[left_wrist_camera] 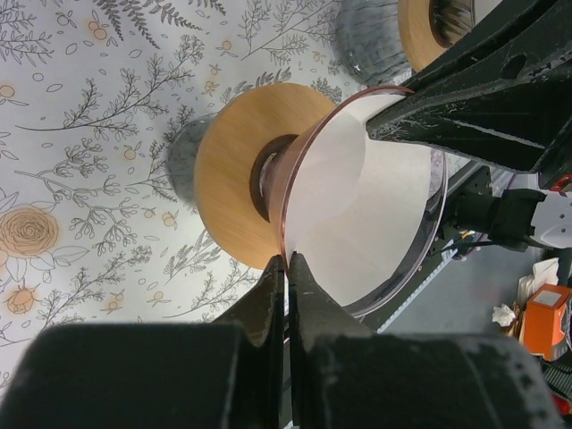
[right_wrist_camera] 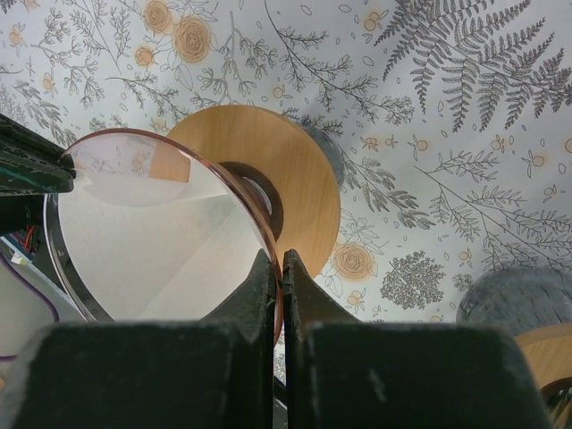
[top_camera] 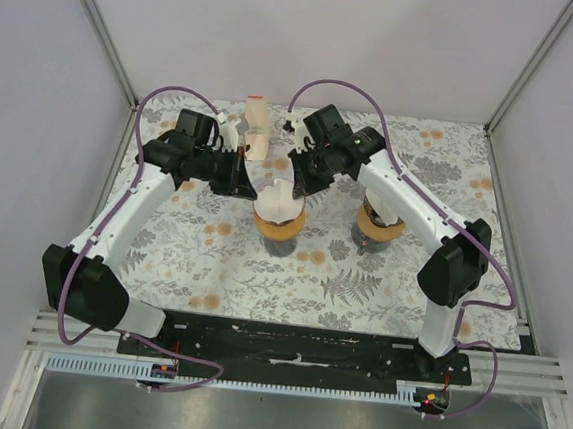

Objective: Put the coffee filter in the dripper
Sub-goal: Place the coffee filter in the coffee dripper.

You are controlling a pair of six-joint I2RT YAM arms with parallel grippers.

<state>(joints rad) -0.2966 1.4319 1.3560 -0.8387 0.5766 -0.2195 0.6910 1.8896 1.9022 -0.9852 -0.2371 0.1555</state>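
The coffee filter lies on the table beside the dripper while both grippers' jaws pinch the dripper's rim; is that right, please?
Not quite: the coffee filter sits inside the dripper, as the left wrist view shows. The left gripper and right gripper do pinch its rim.

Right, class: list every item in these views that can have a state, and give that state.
dripper: upright, rim pinched from both sides.
filter: lying inside the dripper cone.
left gripper: shut on the dripper rim.
right gripper: shut on the dripper rim.
second dripper: upright, contents hidden.
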